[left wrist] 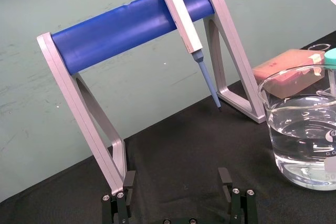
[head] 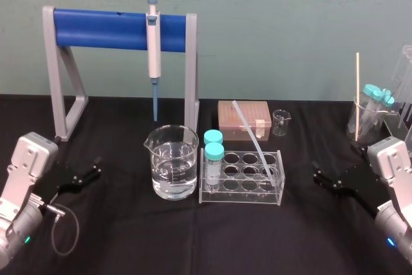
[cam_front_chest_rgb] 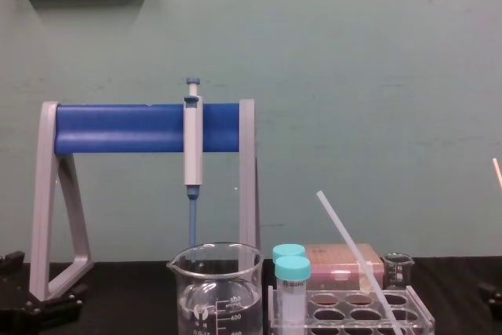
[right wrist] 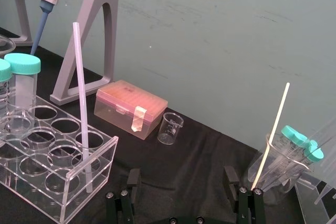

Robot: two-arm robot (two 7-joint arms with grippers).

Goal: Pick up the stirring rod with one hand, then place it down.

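The stirring rod (head: 252,138) is a thin translucent-white rod standing tilted in a back-right well of the clear tube rack (head: 241,188), its top leaning away toward the orange box. In the right wrist view the stirring rod (right wrist: 81,103) rises from the rack (right wrist: 63,203) ahead and to one side, and the chest view shows the stirring rod (cam_front_chest_rgb: 357,260) leaning. My right gripper (head: 317,174) rests low on the black cloth to the right of the rack, open (right wrist: 181,179) and holding nothing. On the far left my left gripper (head: 93,169) is parked, open (left wrist: 177,182) and empty.
A grey-and-blue pipette (head: 153,49) hangs on the blue-barred stand (head: 103,29) at the back. A beaker of water (head: 172,170) stands left of the rack, which holds two teal-capped tubes (head: 214,159). Behind are an orange box (head: 243,119) and a small beaker (head: 280,122). A pale stick (head: 357,94) leans in glassware at the far right.
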